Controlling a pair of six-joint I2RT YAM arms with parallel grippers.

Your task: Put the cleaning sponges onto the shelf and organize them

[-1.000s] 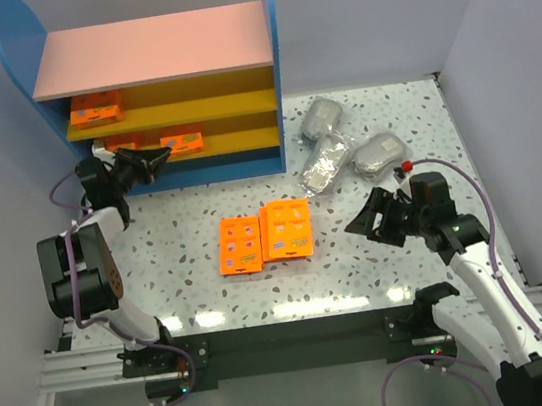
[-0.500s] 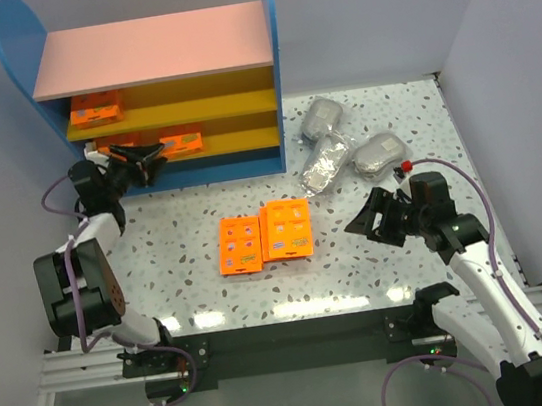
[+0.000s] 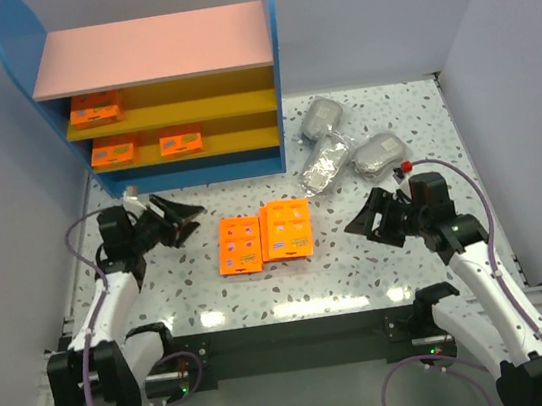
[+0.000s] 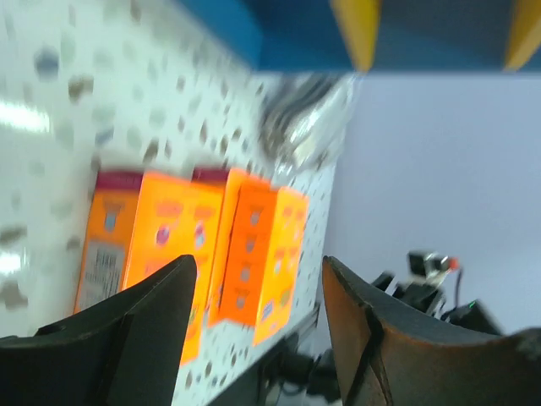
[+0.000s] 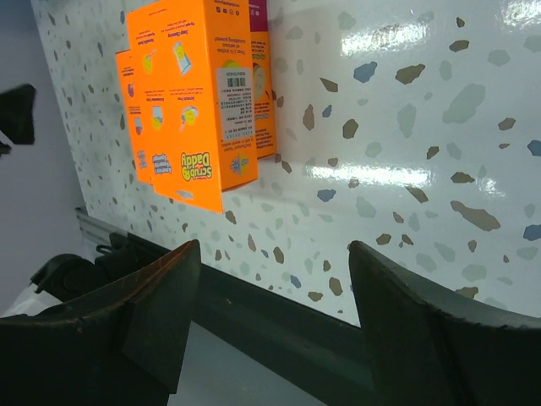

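The shelf (image 3: 149, 50) stands at the back left. One orange sponge pack (image 3: 96, 109) lies on its upper yellow board, and two more (image 3: 113, 151) (image 3: 181, 142) lie on the lower one. Further orange packs lie mid-table (image 3: 240, 245) (image 3: 286, 228) and also show in both wrist views (image 4: 161, 245) (image 5: 190, 101). Three grey bagged bundles (image 3: 322, 117) (image 3: 324, 165) (image 3: 377, 154) sit right of the shelf. My left gripper (image 3: 180, 218) (image 4: 258, 330) is open and empty, left of the table packs. My right gripper (image 3: 370, 221) (image 5: 275, 313) is open and empty to their right.
The speckled table (image 3: 180, 276) ends at a dark rail (image 3: 287, 317) along the near edge. Grey walls close in on the left, back and right. The shelf's blue base (image 4: 254, 34) shows at the top of the left wrist view.
My left gripper opened and drew back from an orange pack on the lower shelf board toward the near left of the table. The right arm stayed still.
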